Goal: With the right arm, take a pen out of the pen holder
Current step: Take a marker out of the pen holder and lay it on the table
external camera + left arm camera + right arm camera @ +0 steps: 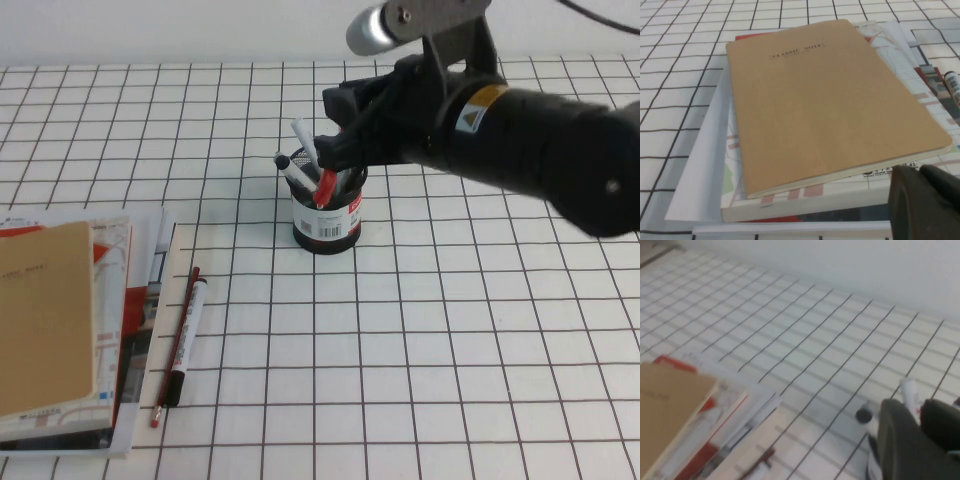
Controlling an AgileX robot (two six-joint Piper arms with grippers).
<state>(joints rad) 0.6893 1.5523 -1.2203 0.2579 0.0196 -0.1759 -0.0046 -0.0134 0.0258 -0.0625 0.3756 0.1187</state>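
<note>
Our right gripper (332, 165) pinches the near-upright red-capped pen (324, 190) above the pen holder (327, 226), fingers narrow. Our left gripper (921, 200), closed, hangs over the notebook (830, 100).

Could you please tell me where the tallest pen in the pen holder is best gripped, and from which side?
Probably its bare upper end, from above: the tallest pen leans up and left, well out of the pen holder. The right hand sits at the holder's rim; the left hand hovers over the notebook.
</note>
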